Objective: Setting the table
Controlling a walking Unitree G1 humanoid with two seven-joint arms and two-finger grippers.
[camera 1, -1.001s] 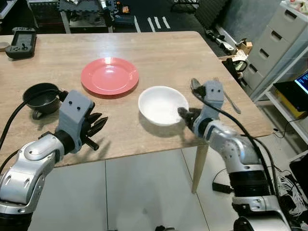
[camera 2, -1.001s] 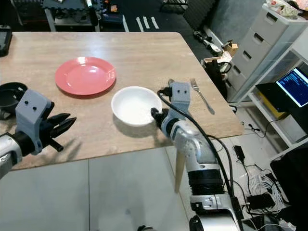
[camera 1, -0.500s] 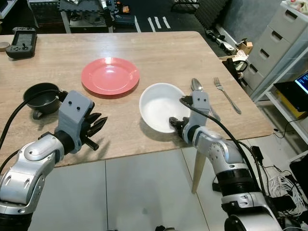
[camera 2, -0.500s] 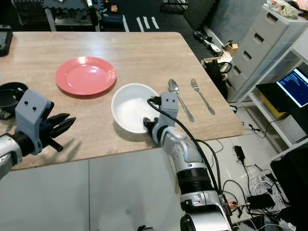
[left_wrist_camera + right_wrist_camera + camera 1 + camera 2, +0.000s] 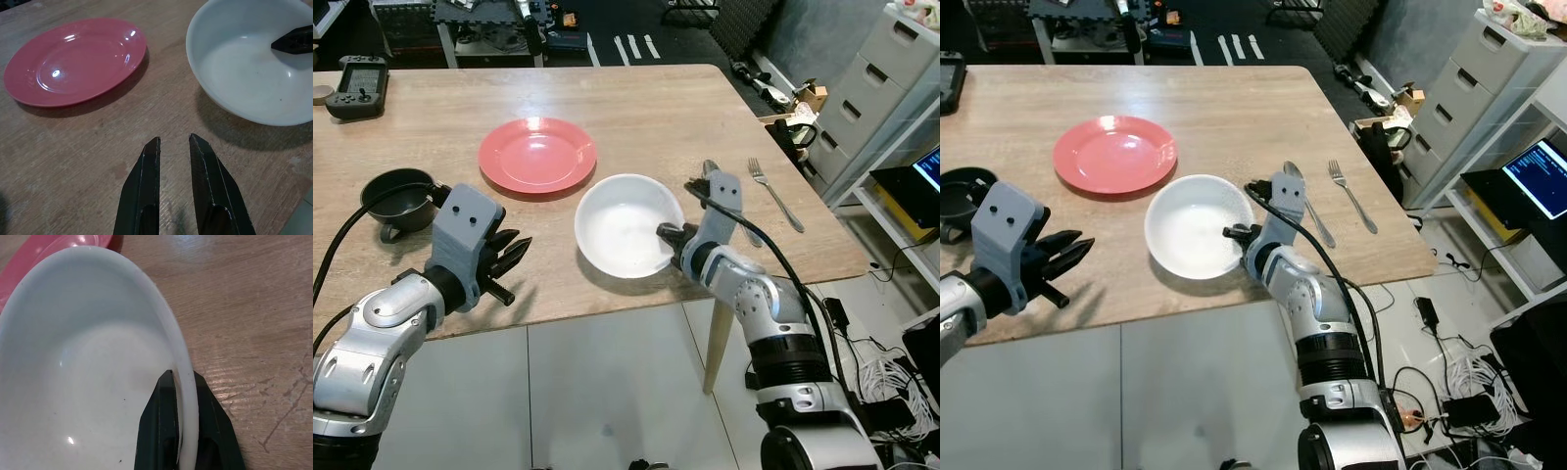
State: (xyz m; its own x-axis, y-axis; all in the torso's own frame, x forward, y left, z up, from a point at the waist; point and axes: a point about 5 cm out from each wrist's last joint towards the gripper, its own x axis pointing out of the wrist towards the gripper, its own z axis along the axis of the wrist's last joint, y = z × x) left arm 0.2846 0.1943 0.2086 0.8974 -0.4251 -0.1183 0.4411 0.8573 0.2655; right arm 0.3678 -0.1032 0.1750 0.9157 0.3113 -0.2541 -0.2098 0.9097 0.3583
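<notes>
since half a second ago the bowl (image 5: 626,224) has slid toward the robot's left along the table (image 5: 636,108), and the spoon (image 5: 1303,200) and fork (image 5: 773,191) that lay close beside its right rim now have more bare wood between them and it. the bowl now sits just short of the red plate (image 5: 537,154), its far-left rim close to the plate's near-right edge but apart from it, with a thin strip of wood between. its near side is close to the table's front edge, with only a narrow band of tabletop left there. open wood lies to the bowl's left, between it and the left gripper (image 5: 506,258). the right gripper (image 5: 182,431) is clamped on the bowl's right rim, one finger inside the white wall and one outside, the rim pinched between them. the left gripper hovers over the table's front edge left of the bowl, its fingers (image 5: 146,191) nearly closed with a slim gap, holding nothing and pointing toward the space between bowl and plate. a black cup (image 5: 399,194) rests farther left of the bowl, beyond the left gripper, and a black controller (image 5: 357,85) sits at the far left corner, well apart from the bowl.
</notes>
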